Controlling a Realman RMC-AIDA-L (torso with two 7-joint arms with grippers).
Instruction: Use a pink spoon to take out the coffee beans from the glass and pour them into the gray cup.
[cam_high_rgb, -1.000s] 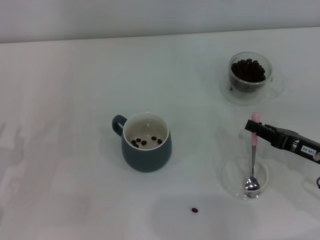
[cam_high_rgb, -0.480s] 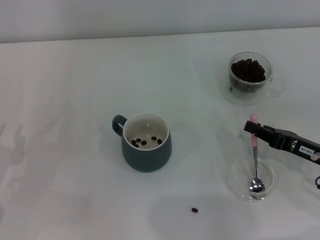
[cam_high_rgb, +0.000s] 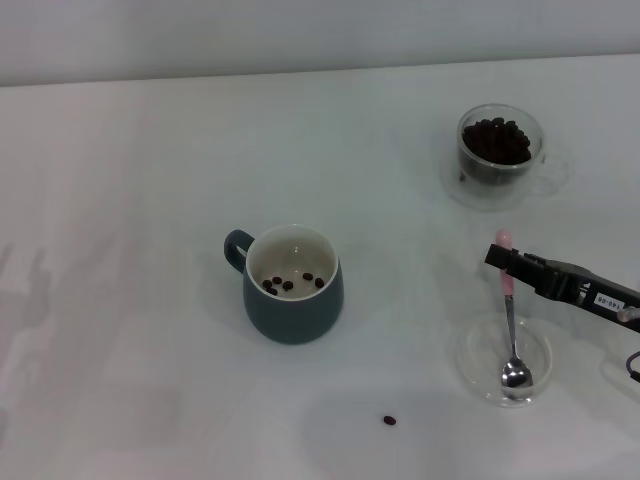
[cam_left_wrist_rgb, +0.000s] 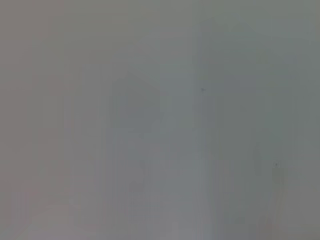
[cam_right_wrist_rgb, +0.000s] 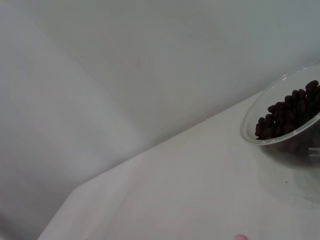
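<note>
Beans (cam_high_rgb: 289, 283), a few small dark ones, lie in the squat blue-gray mug (cam_high_rgb: 293, 300); most fill the clear glass cup (cam_high_rgb: 497, 147) at two o'clock. Right gripper (cam_high_rgb: 503, 256) (clamped on the pink-handled metal spoon (cam_high_rgb: 511, 330)) rests its empty bowl in a shallow clear dish (cam_high_rgb: 478, 368); letting go of the spoon there seems due.

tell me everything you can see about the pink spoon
The pink spoon is a small teaspoon with a shiny silver metal bowl and neck and a pale pink handle. It is held at a low slant, bowl down, with its bowl in or just above a shallow clear dish; contact cannot be told. The right gripper has its jaws shut on the handle, whose pink tip pokes out above. The bowl looks empty. Nothing else touches the spoon.
</note>
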